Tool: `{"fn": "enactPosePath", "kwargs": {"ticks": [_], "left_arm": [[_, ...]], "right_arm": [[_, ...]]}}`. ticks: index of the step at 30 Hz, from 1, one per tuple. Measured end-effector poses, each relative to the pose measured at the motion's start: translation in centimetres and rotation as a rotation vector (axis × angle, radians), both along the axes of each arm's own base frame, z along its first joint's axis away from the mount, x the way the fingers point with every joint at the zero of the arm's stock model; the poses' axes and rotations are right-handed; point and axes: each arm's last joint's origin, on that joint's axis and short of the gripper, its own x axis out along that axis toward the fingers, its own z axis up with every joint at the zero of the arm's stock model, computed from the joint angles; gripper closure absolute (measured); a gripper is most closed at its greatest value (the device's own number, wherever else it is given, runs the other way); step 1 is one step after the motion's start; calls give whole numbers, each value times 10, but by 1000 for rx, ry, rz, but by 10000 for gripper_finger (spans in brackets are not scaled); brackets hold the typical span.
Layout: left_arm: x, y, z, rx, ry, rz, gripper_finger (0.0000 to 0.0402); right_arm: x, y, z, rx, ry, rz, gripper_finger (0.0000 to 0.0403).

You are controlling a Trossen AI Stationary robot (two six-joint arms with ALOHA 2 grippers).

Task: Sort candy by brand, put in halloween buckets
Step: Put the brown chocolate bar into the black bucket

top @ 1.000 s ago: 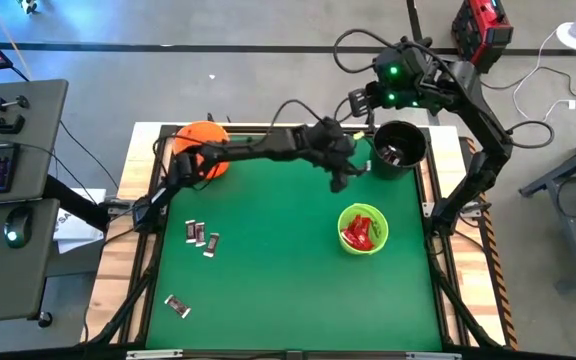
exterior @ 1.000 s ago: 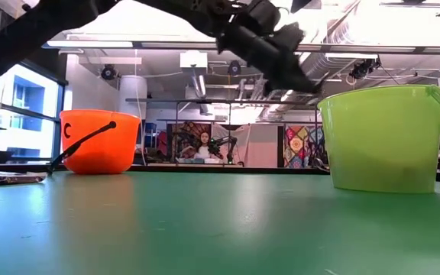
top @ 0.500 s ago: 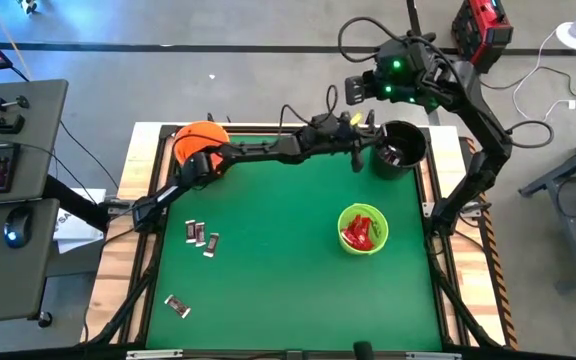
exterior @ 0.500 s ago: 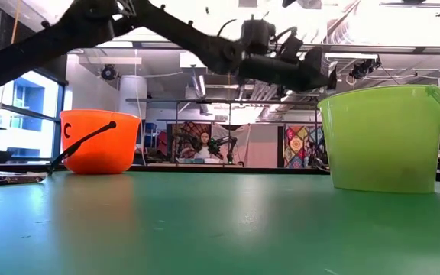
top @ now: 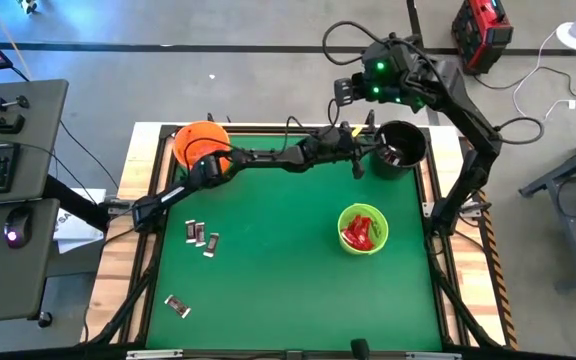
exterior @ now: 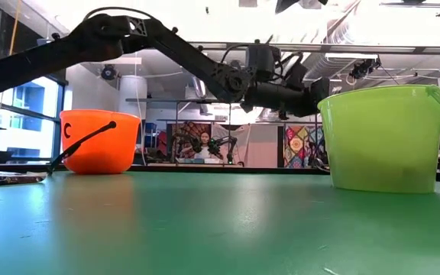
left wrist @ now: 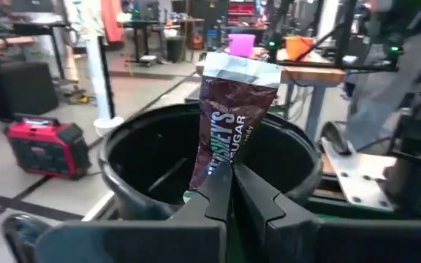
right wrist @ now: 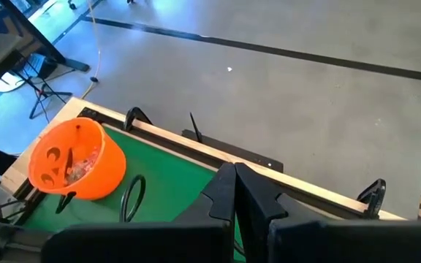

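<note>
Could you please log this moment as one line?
left tool: shut on brown-wrapped candy | position: at round black plastic bucket | right tool: shut, raised behind table

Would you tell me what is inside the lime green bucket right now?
The lime green bucket holds red-wrapped candy, seen from above. Anything beneath that pile is covered.

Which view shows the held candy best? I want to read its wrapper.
The left wrist view: the brown candy stands pinched in the left gripper before the black bucket, lettering readable. In the high and low views it can't be made out.
</note>
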Motion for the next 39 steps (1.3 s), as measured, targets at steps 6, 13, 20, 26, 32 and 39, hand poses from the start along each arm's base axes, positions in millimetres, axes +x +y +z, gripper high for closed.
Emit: {"fn": "enactPosePath", "kwargs": {"ticks": [6,13,20,26,32,39], "left_arm": [[-1,4,-2,48,12,77,392],[-1,4,-7,50,71,56,320],[-2,4,-2,58,51,58,238],[-4,10,12,62,36,71,216],[-8,6,61,43,83,1,215],[-55,7,124,-45,354,-65,215]], "right_arm": [[0,0,-1,3,5,0,403],[0,0,-1,5,6,1,403],[0,0,-1,5,6,2,403],[0,0,-1,6,6,2,403],[0,0,-1,-11,25,18,403],[-11,-4,6,-63,49,32,403]]}}
